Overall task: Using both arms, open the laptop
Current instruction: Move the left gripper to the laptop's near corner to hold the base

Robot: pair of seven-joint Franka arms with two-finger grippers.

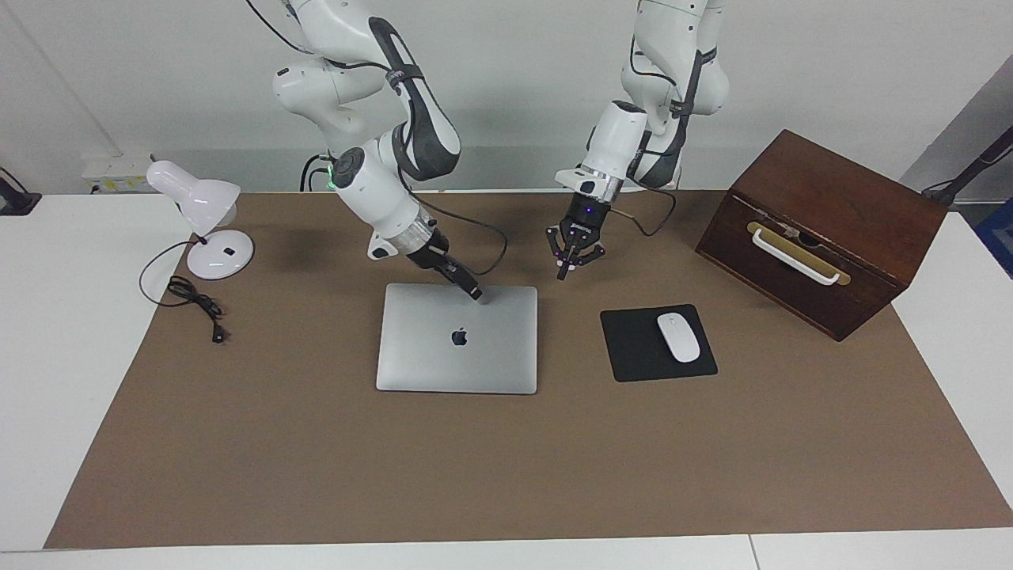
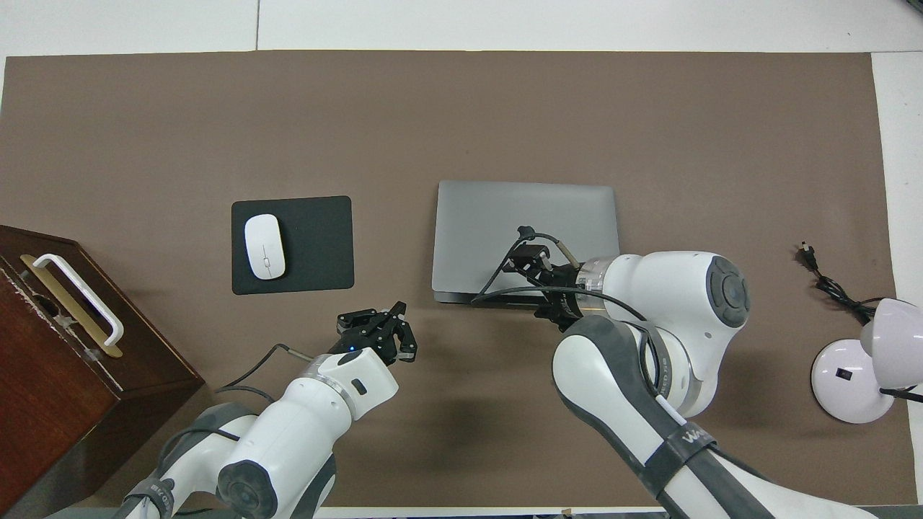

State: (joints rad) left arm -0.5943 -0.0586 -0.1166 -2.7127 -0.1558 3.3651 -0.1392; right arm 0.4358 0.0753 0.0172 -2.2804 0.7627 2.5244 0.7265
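Note:
The silver-grey laptop [image 1: 457, 339] [image 2: 525, 216] lies shut and flat on the brown mat [image 1: 506, 467], logo up. My right gripper [image 1: 475, 294] [image 2: 533, 281] slants down over the lid's strip nearest the robots, its tip several centimetres above the surface; it is open and holds nothing. My left gripper [image 1: 566, 269] [image 2: 382, 330] hangs over bare mat beside the laptop's corner toward the left arm's end. It is shut, tips together and links splayed, with nothing in it.
A black mouse pad [image 1: 637, 348] with a white mouse [image 1: 678, 337] lies beside the laptop toward the left arm's end. A brown wooden box [image 1: 823, 229] with a white handle stands past it. A white desk lamp [image 1: 207, 226] and its cable sit at the right arm's end.

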